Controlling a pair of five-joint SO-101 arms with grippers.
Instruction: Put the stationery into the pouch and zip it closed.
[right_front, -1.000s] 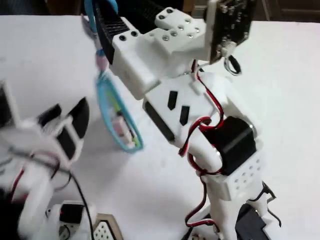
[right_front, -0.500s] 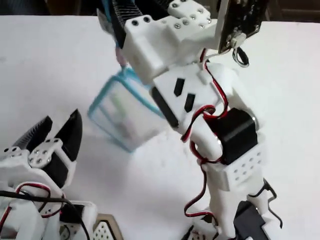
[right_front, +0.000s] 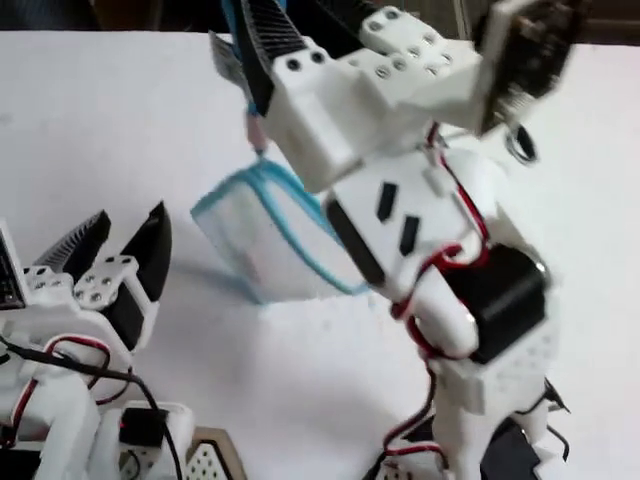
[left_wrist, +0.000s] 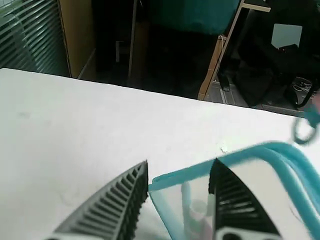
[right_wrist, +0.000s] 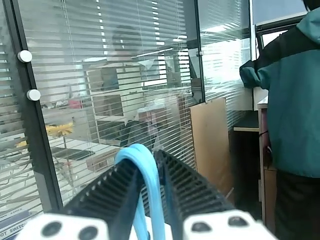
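A clear pouch (right_front: 268, 232) with a blue rim hangs tilted over the white table (right_front: 100, 120), and I cannot tell whether its lower corner touches. My right gripper (right_front: 245, 45) holds it from above at the table's far side. In the right wrist view that gripper (right_wrist: 148, 161) is shut on the pouch's blue loop (right_wrist: 136, 155). My left gripper (right_front: 120, 238) stands open just left of the pouch, apart from it. From the left wrist, the open gripper (left_wrist: 180, 167) faces the pouch's blue edge (left_wrist: 240, 152), with pale pink stationery (left_wrist: 194, 214) blurred inside.
The right arm's white body (right_front: 440, 260) with red and black cables rises over the table's middle and right. The left arm's base (right_front: 140, 430) sits at the front edge. Bare table lies at the far left. A person in a teal jacket (right_wrist: 295, 110) stands behind.
The pouch has swung from edge-on to broadside and shifted right as the right arm moved right. The left gripper dropped toward the front, then rose slightly, staying open.
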